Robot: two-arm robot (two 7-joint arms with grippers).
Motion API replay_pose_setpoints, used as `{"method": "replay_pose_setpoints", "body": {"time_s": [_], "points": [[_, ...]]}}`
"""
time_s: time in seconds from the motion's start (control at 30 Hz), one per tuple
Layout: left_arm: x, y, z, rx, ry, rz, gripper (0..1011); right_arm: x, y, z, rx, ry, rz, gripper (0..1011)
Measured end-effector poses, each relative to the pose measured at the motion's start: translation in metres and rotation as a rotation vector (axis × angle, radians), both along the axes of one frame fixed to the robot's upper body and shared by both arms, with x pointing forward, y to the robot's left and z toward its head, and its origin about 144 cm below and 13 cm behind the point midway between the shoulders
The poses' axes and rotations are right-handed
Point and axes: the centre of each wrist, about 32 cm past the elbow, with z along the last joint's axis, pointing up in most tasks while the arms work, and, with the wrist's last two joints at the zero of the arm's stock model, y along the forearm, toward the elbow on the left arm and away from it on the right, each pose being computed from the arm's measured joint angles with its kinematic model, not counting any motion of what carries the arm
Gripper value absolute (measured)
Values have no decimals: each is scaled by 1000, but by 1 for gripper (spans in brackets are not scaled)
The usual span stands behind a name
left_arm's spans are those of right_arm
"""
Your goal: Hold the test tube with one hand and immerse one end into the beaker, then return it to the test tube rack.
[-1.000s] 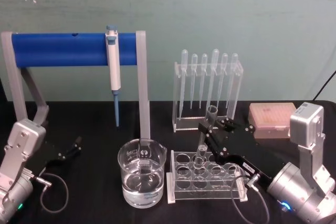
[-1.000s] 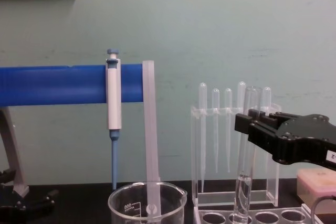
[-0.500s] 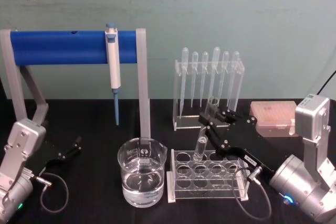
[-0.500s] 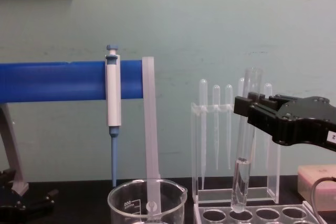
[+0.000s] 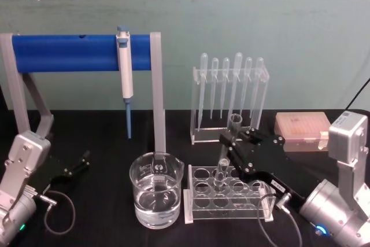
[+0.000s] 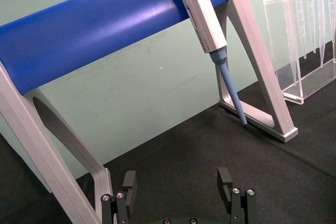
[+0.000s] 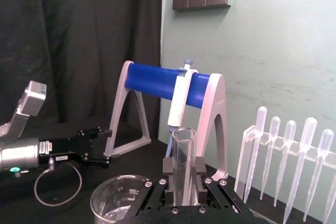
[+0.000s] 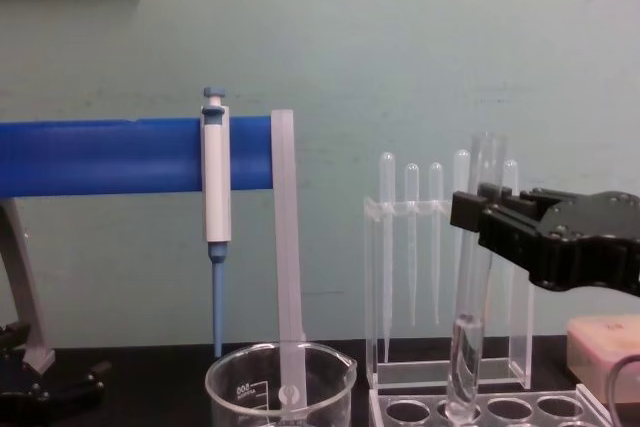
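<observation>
Your right gripper (image 5: pixel 234 139) has its jaws pinched on the test tube (image 8: pixel 472 277), which stands nearly straight up over the clear rack (image 5: pixel 228 196), and the beaker (image 5: pixel 156 190) sits just beside, toward your left gripper (image 6: pixel 178 182), whose jaws are spread.

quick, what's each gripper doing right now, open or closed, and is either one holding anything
Left gripper: open, holding nothing, parked low beside the blue stand.
Right gripper: shut on the test tube, upright over the clear rack.
</observation>
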Motion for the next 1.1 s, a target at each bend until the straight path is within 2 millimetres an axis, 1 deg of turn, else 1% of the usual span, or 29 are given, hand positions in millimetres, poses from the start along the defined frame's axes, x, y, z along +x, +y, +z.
{"method": "replay_pose_setpoints", "body": {"time_s": [0.47,0.83,1.07,1.1], "points": [[0,0,0,0,0,0,1000,-1,-2,-19,-21,43,-33,226],[0,0,0,0,0,0,1000,4,1,-46,-28,60,-35,226],[0,0,0,0,0,0,1000,5,2,-51,-44,62,-29,228],[0,0,0,0,0,0,1000,6,2,-51,-45,62,-29,244]]}}
